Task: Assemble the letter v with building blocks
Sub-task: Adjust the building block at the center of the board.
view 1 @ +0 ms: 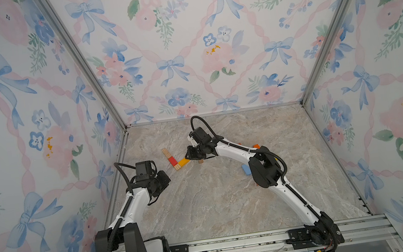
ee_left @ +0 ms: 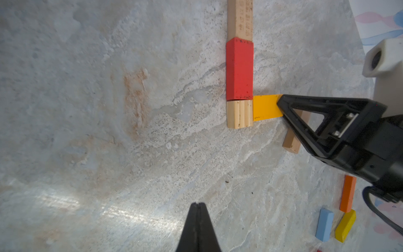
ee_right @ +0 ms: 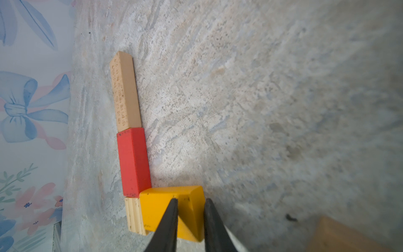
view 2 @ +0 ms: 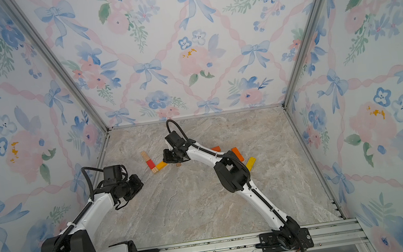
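A long natural wood bar (view 1: pixel 166 153), a red block (view 1: pixel 172 160) and a small pale wood block (view 1: pixel 177 166) lie end to end in a line. A yellow-orange block (ee_right: pixel 159 209) branches off sideways from the small wood block (ee_right: pixel 133 215). My right gripper (ee_right: pixel 190 199) hovers low over that yellow-orange block's outer end. Its jaws are a little apart: one finger is over the block's top and the other at its end. My left gripper (ee_left: pixel 198 204) is shut and empty, over bare table nearer the front.
A brown wood block (ee_left: pixel 292 141) lies under the right gripper. Spare blocks sit by the right arm: light blue (ee_left: pixel 325 224), yellow (ee_left: pixel 345 225), orange (ee_left: pixel 348 193). In a top view, two orange blocks (view 2: pixel 237 153) and a yellow one (view 2: pixel 250 163) show behind the right elbow.
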You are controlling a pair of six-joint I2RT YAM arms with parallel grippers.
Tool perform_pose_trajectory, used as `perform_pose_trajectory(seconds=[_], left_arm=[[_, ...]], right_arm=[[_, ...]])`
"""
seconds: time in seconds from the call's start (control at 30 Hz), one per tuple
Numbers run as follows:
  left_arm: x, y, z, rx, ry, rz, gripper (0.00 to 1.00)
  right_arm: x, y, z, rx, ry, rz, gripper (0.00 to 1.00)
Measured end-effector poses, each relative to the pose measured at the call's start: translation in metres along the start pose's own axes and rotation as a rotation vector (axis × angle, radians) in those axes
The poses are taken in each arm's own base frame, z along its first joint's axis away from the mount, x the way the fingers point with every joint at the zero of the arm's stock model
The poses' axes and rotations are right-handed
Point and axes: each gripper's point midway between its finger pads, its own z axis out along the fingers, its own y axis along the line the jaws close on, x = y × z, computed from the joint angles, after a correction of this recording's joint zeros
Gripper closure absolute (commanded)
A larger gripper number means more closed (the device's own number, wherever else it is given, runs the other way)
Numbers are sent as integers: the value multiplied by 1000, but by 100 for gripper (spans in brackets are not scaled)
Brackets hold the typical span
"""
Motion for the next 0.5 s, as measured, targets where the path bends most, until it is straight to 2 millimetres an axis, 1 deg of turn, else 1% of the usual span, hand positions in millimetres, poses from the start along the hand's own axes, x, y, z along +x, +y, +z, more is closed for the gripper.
perform_pose_trajectory(seconds=[0.3,0.5], left_arm=[[0,0,0,0,0,0,100],[1,-1,0,7,3,-2,100]], right_arm=[[-1,5,-2,-16,-2,-5,49],[-3,8,-7,-14,-4,-9,42]])
